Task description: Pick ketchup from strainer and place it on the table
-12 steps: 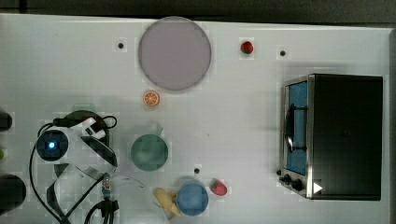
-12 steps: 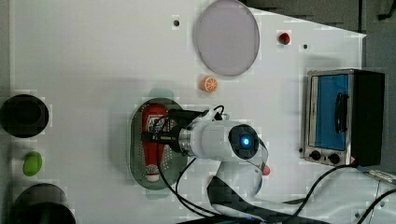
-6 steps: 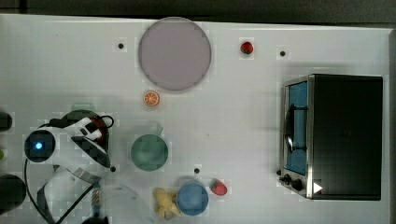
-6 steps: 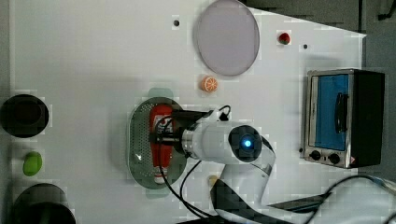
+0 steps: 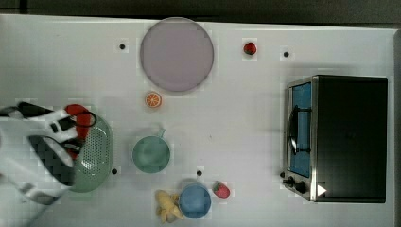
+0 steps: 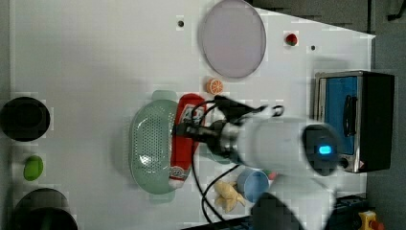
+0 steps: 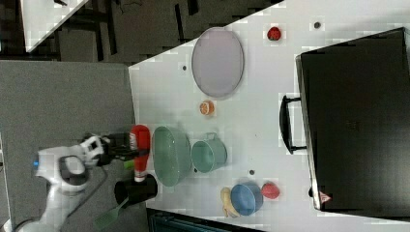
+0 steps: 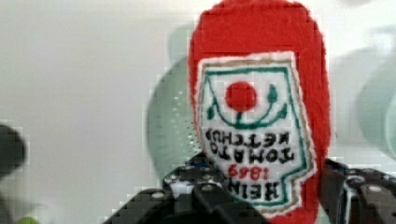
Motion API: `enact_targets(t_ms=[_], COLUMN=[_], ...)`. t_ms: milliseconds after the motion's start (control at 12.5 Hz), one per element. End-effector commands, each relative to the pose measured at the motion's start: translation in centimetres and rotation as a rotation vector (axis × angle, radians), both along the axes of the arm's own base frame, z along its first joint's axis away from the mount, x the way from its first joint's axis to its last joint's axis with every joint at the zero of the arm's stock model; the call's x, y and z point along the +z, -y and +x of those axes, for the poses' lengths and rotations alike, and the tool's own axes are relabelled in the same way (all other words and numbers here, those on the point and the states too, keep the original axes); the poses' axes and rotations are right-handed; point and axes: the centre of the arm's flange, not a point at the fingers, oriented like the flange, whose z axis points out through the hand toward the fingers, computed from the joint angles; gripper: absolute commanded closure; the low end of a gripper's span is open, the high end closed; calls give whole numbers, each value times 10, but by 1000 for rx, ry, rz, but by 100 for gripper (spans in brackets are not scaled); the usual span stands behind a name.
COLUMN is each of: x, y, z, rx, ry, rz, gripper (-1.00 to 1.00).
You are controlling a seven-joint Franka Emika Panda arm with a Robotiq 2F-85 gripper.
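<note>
The ketchup [image 6: 185, 139] is being clamped between the fingers [image 8: 187, 186], held lifted clear of the strainer [image 6: 151, 143] lying below them on the table [image 6: 95, 62]

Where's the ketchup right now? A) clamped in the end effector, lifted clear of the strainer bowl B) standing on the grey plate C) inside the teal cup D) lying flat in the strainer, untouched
A: the end effector is shut on the ketchup, and in the right view the ketchup hangs beside the strainer, whose bowl sits empty.
</note>
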Motion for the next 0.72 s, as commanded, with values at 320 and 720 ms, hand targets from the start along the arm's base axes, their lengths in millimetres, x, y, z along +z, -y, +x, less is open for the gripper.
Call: enact_targets(t_ms=[320, 720], x=[88, 84], y=[105, 250], z=[93, 147], rx=[-47, 111], ry=[-59, -39], rz=[-22, -45], gripper=[-16, -16])
